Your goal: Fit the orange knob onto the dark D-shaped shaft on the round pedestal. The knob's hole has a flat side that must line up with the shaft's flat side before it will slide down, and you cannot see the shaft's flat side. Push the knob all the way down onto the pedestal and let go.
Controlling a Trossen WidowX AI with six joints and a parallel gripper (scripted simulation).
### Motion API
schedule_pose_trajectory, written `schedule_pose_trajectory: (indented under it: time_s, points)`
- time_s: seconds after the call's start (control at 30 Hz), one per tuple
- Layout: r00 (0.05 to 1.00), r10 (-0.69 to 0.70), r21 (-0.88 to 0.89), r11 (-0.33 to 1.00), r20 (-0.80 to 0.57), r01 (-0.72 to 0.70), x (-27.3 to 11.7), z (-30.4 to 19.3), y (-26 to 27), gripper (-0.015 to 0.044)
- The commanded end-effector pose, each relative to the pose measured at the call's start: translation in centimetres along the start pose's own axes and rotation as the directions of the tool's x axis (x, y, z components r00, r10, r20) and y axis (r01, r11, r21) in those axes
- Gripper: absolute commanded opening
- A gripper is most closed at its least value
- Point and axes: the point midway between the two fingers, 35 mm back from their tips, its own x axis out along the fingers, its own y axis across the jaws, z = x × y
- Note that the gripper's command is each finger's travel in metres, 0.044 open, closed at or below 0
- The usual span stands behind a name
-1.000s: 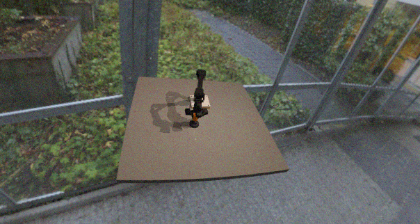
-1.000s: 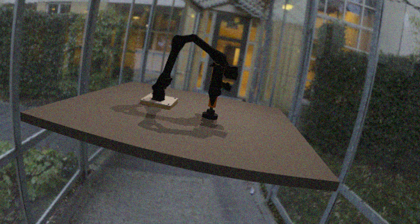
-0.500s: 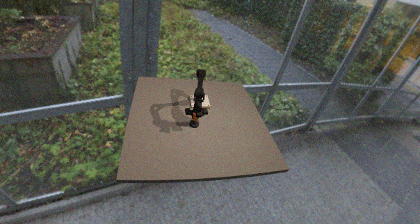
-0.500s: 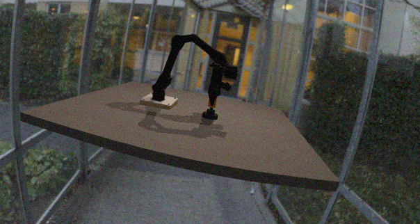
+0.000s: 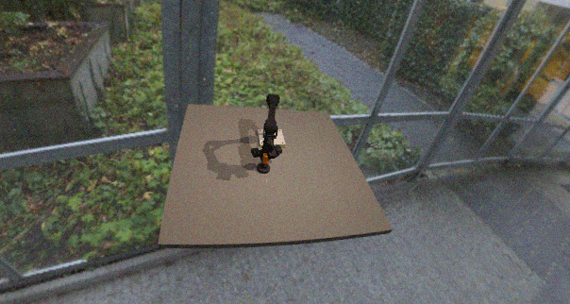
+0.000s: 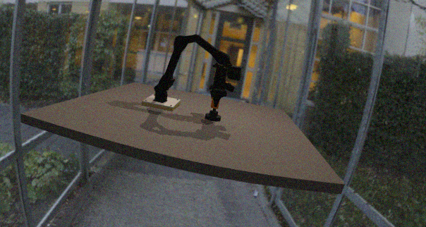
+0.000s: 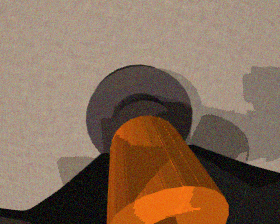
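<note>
The orange knob (image 5: 265, 160) (image 6: 212, 103) (image 7: 143, 165) is upright between the fingers of my gripper (image 5: 265, 158) (image 6: 214, 103), which is shut on it. The round dark pedestal (image 5: 263, 170) (image 6: 213, 118) (image 7: 102, 105) stands on the table directly below. In the exterior view a short piece of the dark shaft (image 6: 214, 110) shows between the knob's lower end and the pedestal, so the knob is not down on the pedestal. The knob is at the shaft's top; whether it touches or is around the shaft cannot be told. In the wrist view the knob hides the shaft; the flat sides are hidden.
The brown table (image 5: 283, 210) (image 6: 268, 153) carries the arm's pale base plate (image 5: 280, 141) (image 6: 173, 102) behind the pedestal, toward the back edge in the top view. Shadows of the arm lie across the table beside the pedestal.
</note>
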Motion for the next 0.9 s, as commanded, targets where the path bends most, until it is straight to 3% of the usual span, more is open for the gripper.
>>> schedule_pose_trajectory:
  time_s: [0.0,0.87]
  points:
    - [1.000,-0.005,-0.029,1.000,0.007,0.005,-0.17,0.33,-0.21,0.0000]
    - [1.000,-0.005,-0.029,1.000,0.007,0.005,-0.25,0.29,-0.24,0.0000]
